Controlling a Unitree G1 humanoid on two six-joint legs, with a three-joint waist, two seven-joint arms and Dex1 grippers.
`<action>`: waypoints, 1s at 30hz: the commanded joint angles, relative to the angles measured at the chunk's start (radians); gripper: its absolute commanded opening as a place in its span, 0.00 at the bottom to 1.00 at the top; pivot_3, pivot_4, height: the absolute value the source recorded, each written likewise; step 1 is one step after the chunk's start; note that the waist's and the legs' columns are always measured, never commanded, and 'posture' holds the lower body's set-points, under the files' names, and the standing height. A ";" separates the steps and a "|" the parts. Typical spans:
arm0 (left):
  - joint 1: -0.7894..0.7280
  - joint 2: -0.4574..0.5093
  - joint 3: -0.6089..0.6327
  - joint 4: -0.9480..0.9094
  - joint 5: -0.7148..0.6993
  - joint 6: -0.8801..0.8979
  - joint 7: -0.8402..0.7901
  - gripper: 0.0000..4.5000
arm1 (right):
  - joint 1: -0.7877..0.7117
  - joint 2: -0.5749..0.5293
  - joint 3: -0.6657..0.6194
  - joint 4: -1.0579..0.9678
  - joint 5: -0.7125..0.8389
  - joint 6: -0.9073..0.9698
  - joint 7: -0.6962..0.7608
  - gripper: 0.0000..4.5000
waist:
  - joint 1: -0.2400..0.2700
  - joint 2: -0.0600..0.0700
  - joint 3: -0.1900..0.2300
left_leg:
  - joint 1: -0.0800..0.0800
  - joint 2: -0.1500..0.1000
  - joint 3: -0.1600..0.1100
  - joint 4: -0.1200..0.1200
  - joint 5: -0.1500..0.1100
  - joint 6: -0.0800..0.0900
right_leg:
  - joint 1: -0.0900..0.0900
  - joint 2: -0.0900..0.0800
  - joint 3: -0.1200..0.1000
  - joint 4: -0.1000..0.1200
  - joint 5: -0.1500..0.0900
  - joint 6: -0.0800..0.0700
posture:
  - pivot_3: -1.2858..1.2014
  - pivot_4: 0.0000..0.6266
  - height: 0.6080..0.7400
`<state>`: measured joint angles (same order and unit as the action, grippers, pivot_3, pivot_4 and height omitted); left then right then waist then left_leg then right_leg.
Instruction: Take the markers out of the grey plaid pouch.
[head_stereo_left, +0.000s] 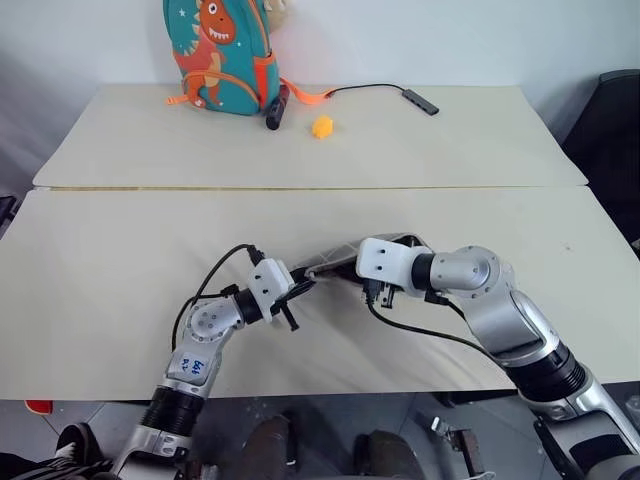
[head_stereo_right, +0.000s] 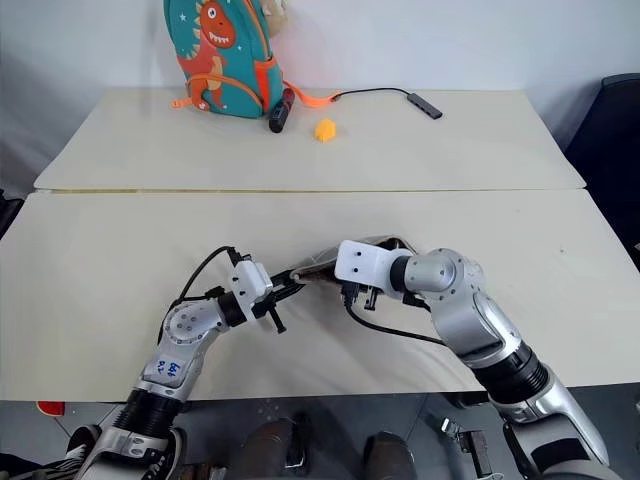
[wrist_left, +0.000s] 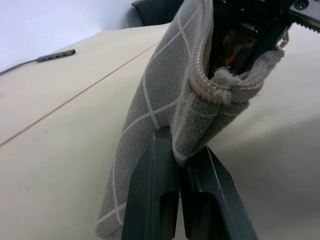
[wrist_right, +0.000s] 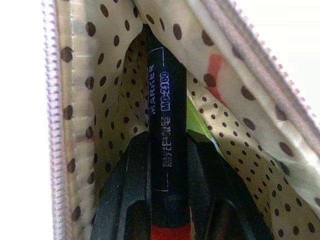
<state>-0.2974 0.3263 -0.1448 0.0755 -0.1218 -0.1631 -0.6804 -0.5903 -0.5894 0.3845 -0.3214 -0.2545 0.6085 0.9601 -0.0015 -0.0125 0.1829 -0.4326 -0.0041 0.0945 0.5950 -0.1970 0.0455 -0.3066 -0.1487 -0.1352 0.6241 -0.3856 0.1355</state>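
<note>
Nearest us we count two grippers and one grey plaid pouch (head_stereo_left: 335, 262), held just above the front table (head_stereo_left: 100, 270) between them. Our left gripper (wrist_left: 182, 167) is clamped tight on the pouch's end corner. Our right gripper (wrist_right: 167, 150) reaches inside the open mouth, its two fingers closed around one black-ended marker (wrist_right: 163, 115), red at the end nearest the wrist. A sliver of light green (wrist_right: 197, 125) shows beside it in the dotted lining, so we count two markers, both inside. The gripped marker's long axis runs along the gripper's fingers, its black end pointing deeper into the pouch. The pouch's long axis runs from the left gripper towards the right one, its mouth towards the right gripper.

Farther off, on the rear table (head_stereo_left: 450, 150), lie one yellow lump (head_stereo_left: 322, 127), one dark stubby cylinder (head_stereo_left: 277, 110), one cabled adapter (head_stereo_left: 420, 101) and one teal dinosaur backpack (head_stereo_left: 220, 50).
</note>
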 joint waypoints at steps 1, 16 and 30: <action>-0.005 0.026 -0.028 -0.002 0.075 -0.036 0.010 0.00 | -0.052 -0.039 -0.025 -0.053 0.014 -0.046 0.024 0.13 | 0.000 0.000 0.000 | 0.000 0.000 0.000 0.000 0.000 0.000 | 0.000 0.000 0.000 0.000 0.000 0.000 | 0.52 0.24 1.00; -0.035 0.029 0.005 0.060 0.135 -0.079 0.111 0.00 | -0.049 -0.188 0.016 -0.105 0.010 -0.090 0.129 0.13 | 0.001 0.001 0.000 | -0.002 0.000 -0.001 0.001 0.000 0.000 | -0.001 0.000 0.000 -0.002 0.000 0.000 | 0.52 0.24 1.00; -0.024 0.014 -0.017 0.053 0.166 -0.100 0.145 0.00 | -0.017 -0.163 -0.034 -0.137 0.104 -0.035 0.130 0.13 | 0.001 0.001 0.000 | -0.002 0.000 -0.001 0.002 0.000 0.000 | -0.001 0.000 0.000 0.000 0.000 0.000 | 0.52 0.24 1.00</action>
<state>-0.3249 0.3398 -0.1756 0.1349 0.0445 -0.2493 -0.5511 -0.6112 -0.7229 0.4012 -0.4302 -0.1785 0.6093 1.0700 -0.0005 -0.0119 0.1833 -0.4352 -0.0041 0.0935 0.5966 -0.1968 0.0458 -0.3073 -0.1489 -0.1354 0.6236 -0.3856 0.1356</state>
